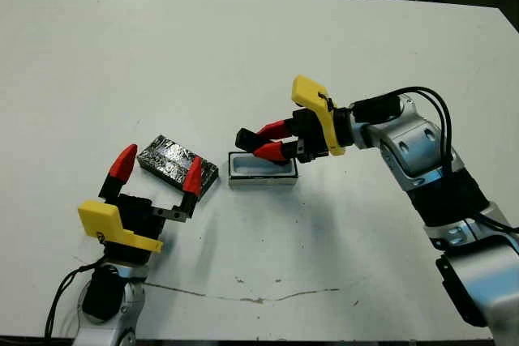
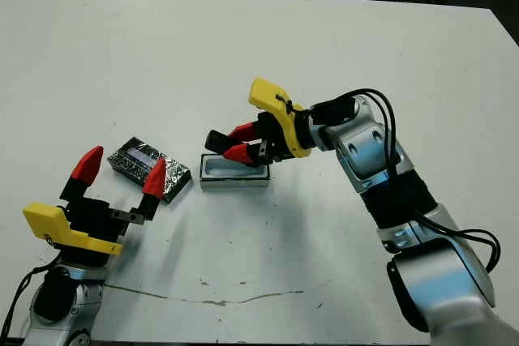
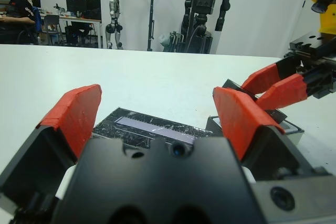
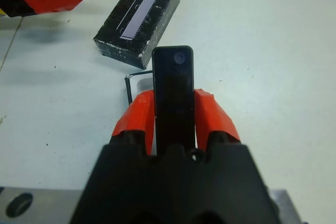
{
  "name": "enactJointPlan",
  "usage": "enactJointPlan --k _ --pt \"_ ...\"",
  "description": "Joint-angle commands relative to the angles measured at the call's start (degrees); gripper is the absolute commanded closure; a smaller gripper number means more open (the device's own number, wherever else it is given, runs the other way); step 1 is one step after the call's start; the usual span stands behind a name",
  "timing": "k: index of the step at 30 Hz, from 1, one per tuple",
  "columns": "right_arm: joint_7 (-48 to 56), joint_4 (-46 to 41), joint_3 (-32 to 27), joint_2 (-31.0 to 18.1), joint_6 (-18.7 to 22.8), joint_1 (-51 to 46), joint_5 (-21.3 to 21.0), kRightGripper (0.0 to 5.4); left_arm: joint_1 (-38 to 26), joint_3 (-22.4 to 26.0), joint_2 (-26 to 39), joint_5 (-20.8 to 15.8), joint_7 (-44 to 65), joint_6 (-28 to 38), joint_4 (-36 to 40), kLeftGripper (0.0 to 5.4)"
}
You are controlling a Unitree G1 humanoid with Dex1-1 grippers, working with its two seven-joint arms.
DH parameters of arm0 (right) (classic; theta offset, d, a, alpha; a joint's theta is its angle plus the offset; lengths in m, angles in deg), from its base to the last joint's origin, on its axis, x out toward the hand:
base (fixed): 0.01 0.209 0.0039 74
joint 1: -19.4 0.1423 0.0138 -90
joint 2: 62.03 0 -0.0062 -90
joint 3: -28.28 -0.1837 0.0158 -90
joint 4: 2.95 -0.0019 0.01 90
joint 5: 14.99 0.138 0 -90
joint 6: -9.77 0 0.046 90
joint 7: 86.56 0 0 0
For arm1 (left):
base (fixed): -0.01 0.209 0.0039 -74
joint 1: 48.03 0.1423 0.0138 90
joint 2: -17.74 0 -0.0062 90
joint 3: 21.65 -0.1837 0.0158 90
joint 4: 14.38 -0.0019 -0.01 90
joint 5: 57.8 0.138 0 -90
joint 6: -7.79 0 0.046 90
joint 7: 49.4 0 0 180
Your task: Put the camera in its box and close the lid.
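My right gripper (image 1: pixel 263 142) is shut on the camera (image 4: pixel 173 93), a slim black bar that sticks out past the red fingertips (image 4: pixel 137 114). It hovers just over the box (image 1: pixel 261 174), a small tray with a white inside, and the camera's tip (image 1: pixel 243 135) reaches over the box's left end. The lid (image 1: pixel 177 164), black with a silvery speckled top, lies flat on the table left of the box. My left gripper (image 1: pixel 159 169) is open on the lid's near side, its fingertips in the air just short of the lid (image 3: pixel 152 129).
The white table (image 1: pixel 243 46) stretches far beyond the things, with a thin scuff line (image 1: pixel 243 296) near its front edge. Beyond the table, the left wrist view shows seated people (image 3: pixel 16 9) at desks and standing robot frames (image 3: pixel 202 9).
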Motion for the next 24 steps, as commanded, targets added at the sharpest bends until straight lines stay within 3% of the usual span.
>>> enactJointPlan --k 1,24 --pt "0.52 0.18 0.72 -0.97 0.23 -1.37 -0.48 3.74 0.84 0.01 -0.14 0.28 -0.35 0.70 -0.72 0.00" --pt "0.40 0.86 1.88 -3.43 -1.91 -2.24 -3.67 3.74 0.65 -0.04 -0.12 -0.85 0.01 0.49 -0.81 0.00"
